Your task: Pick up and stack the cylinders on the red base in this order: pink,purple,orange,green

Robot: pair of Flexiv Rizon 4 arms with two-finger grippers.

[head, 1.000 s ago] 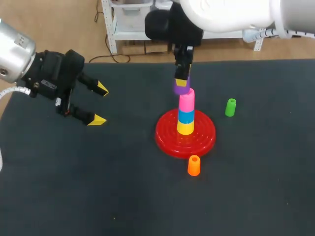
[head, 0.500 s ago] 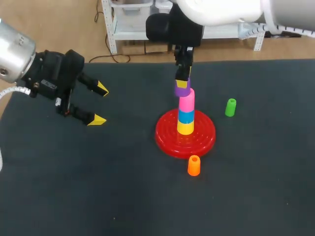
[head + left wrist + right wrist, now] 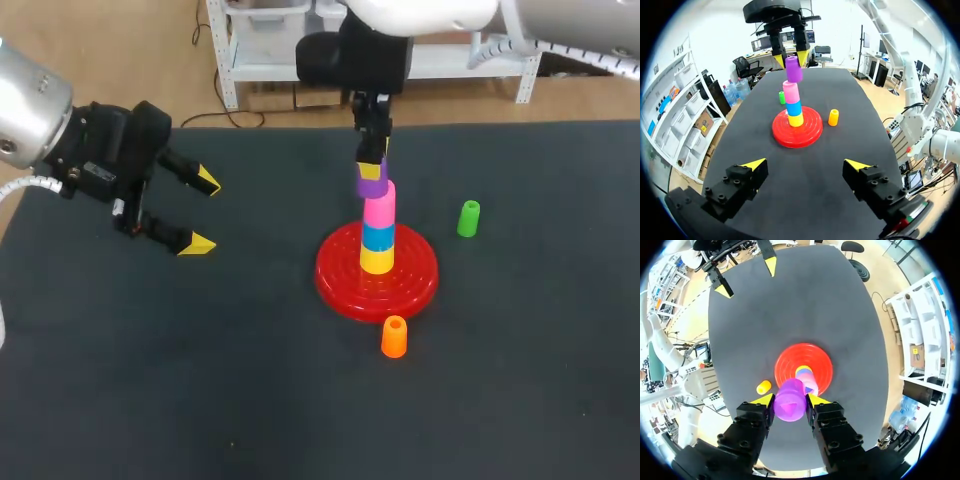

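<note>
On the red base (image 3: 420, 285) (image 3: 812, 129) (image 3: 822, 360) stands a stack of a yellow, a blue and a pink cylinder (image 3: 379, 210) (image 3: 790, 92). My right gripper (image 3: 371, 168) (image 3: 790, 402) is shut on the purple cylinder (image 3: 372, 182) (image 3: 793, 69) (image 3: 789, 401), held just above the pink one and slightly to its left. The orange cylinder (image 3: 394, 337) (image 3: 833, 117) (image 3: 763, 387) stands on the table in front of the base. The green cylinder (image 3: 468, 218) (image 3: 782, 97) stands to the base's right. My left gripper (image 3: 205, 212) (image 3: 805, 164) hangs open and empty at the left.
The black table surface (image 3: 250, 380) stretches wide around the base. The table's far edge runs just behind the right arm.
The right arm has drifted slightly, bringing the purple cylinder a little nearer over the pink one. The left arm has not moved.
</note>
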